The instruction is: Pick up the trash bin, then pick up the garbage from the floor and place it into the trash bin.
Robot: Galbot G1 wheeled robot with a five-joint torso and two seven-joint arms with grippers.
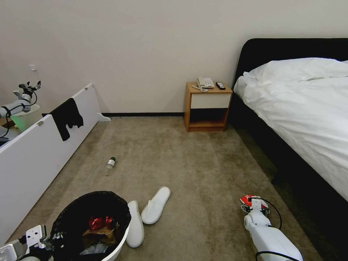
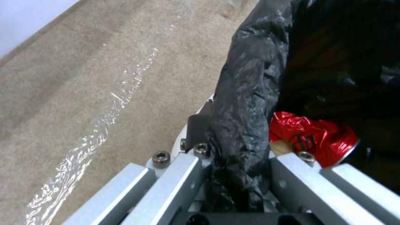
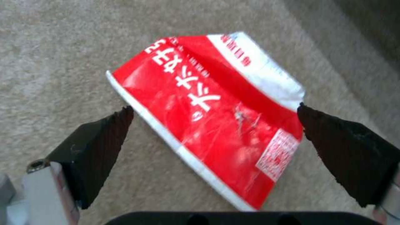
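Right wrist view: right gripper (image 3: 214,112) jaws wide open, straddling red snack packet (image 3: 217,115); left gripper (image 2: 237,162) clamps trash bin (image 2: 250,93) rim.

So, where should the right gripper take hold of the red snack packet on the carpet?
Probably from above, across its narrow width: the red snack packet lies flat on the carpet between the open fingers of the right gripper, which already straddle its long edges.

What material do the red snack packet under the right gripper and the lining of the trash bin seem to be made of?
Red snack packet: seemingly thin glossy plastic film; it shines and creases. The open right gripper straddles it. Lining of the trash bin: likely thin black plastic bag, crinkled and shiny; the left gripper is shut on that rim.
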